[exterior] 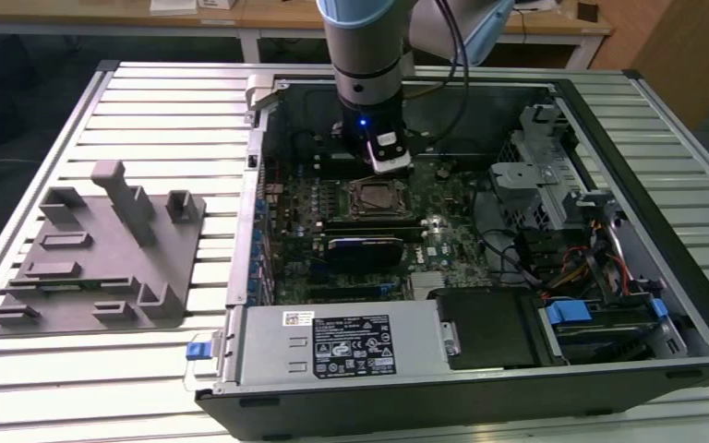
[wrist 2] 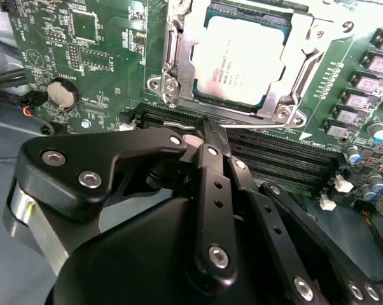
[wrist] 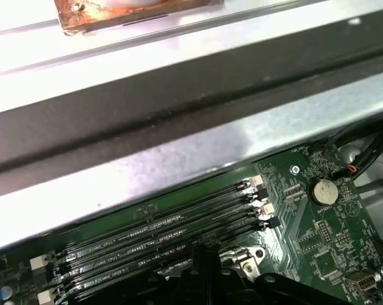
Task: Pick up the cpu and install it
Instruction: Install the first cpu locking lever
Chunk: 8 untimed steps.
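Gripper [wrist 2: 207, 136] pinched shut, empty, above memory slots [wrist 2: 274, 159]; cpu [wrist 2: 242, 60] seated in socket; risks scraping board if lowered.

The cpu [wrist 2: 242, 60] apparently sits in the socket [wrist 2: 179, 60], inside the case [exterior: 601, 120]

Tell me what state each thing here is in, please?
Silvery square metal-topped cpu: seated in its socket.
Metal socket frame: closed over the cpu's edges.
Black gripper: shut, holding nothing.
Black computer case: lying open.
Grey plastic tray with posts: holding a green memory stick.
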Available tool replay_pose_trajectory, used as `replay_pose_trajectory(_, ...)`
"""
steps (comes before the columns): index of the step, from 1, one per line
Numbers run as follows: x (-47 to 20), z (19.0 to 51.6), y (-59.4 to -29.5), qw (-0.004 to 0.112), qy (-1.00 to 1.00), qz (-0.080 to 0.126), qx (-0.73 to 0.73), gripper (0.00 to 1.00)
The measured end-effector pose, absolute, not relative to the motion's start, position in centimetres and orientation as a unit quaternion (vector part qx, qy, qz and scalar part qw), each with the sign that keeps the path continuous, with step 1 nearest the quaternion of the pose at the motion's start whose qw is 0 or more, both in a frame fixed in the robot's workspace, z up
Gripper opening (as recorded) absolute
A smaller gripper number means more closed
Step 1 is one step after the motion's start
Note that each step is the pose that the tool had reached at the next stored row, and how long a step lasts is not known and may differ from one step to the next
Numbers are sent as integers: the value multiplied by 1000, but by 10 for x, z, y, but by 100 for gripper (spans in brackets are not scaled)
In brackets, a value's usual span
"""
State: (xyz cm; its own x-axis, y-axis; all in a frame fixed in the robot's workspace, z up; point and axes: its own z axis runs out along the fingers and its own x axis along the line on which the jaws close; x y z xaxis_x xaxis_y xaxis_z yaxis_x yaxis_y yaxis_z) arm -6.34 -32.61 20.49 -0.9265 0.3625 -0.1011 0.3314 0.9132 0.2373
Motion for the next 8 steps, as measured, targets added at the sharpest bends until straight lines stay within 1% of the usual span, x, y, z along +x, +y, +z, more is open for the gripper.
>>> replay_pose_trajectory(8, -64, 204, -326, 73, 974, 108, 183, 11)
